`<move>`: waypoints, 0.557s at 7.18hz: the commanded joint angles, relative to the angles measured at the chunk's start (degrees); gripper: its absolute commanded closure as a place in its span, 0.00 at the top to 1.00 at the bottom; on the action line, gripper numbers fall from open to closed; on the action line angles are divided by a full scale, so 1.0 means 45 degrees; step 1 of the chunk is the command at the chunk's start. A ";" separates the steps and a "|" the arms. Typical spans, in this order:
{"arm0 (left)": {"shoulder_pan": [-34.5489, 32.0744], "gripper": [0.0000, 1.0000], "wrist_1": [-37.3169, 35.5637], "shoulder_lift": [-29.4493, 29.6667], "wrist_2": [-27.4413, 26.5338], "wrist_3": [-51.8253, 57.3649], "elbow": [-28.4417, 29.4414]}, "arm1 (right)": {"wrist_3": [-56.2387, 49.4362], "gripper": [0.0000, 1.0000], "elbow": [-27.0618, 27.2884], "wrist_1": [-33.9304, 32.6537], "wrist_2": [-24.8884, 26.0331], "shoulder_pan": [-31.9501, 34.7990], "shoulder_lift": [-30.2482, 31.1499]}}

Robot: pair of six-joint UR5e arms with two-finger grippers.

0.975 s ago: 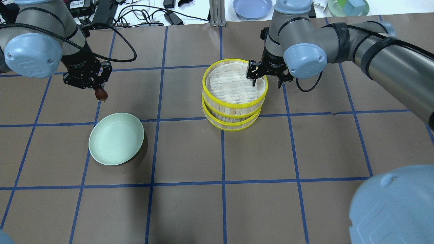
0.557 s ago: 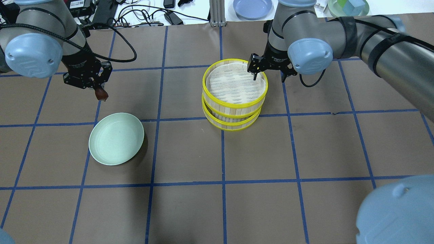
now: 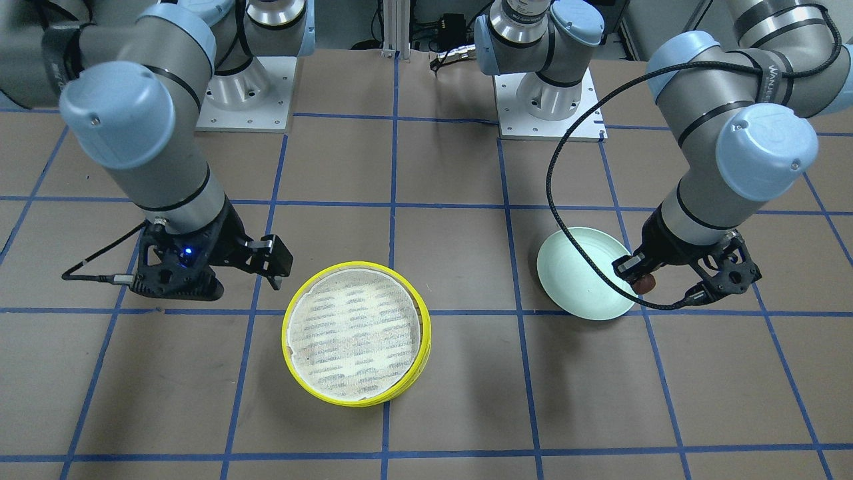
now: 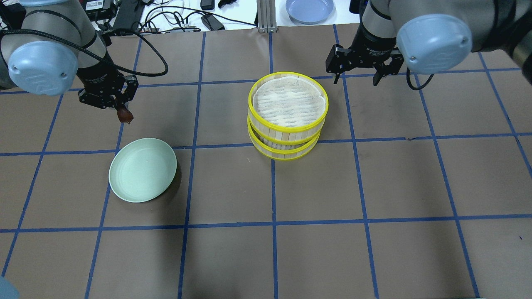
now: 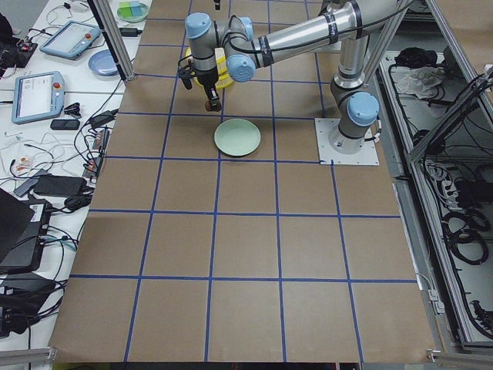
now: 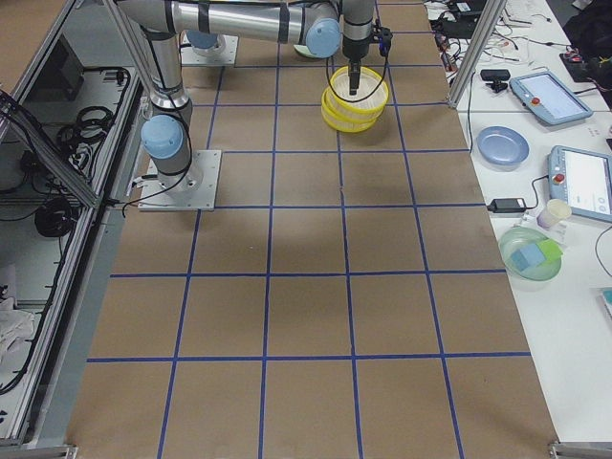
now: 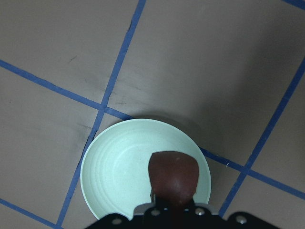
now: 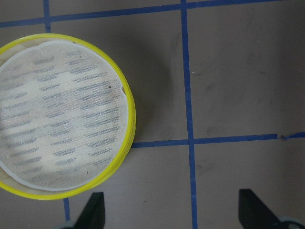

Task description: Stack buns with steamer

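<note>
Brown bun is up in the air, pinched at the tip of the left gripper, whose fingers are clamped on it. The left arm reaches out over the table with the gripper pointing down. In the overhead view the bun looks just past the far rim of the green dish. The left wrist view looks straight down and shows the bun over the dish.

The steamer sits near the middle of the table, one yellow-rimmed tier on top of the other, well apart from the dish. The right gripper hangs beside it on the far right side, not touching it, with its fingers spread wide apart. The right wrist view shows the white mesh in the top tier close up, and both dark fingertips at the bottom edge.
</note>
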State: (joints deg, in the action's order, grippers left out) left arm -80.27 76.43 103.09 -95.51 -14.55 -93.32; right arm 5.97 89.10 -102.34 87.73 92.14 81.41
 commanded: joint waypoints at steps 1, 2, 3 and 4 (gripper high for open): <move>-0.0072 0.00 -0.0168 0.0078 0.0092 -0.0532 0.0151 | -0.0327 1.00 0.0005 0.0242 0.0152 -0.0027 0.0966; -0.0304 0.00 -0.1020 0.0253 0.0363 -0.1232 0.0153 | -0.0639 1.00 0.0005 0.0243 0.0365 -0.0027 0.1184; -0.0829 0.00 -0.1879 0.0332 0.1236 -0.2302 0.0133 | -0.0835 1.00 0.0005 0.0359 0.0580 -0.0046 0.1263; -0.1395 0.00 -0.2642 0.0468 0.1902 -0.3067 0.0133 | -0.0857 1.00 0.0005 0.0360 0.0563 -0.0066 0.1245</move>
State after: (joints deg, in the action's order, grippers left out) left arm -83.86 68.63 104.55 -90.45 -24.00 -92.73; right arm 2.66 89.12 -100.91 89.90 91.93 86.76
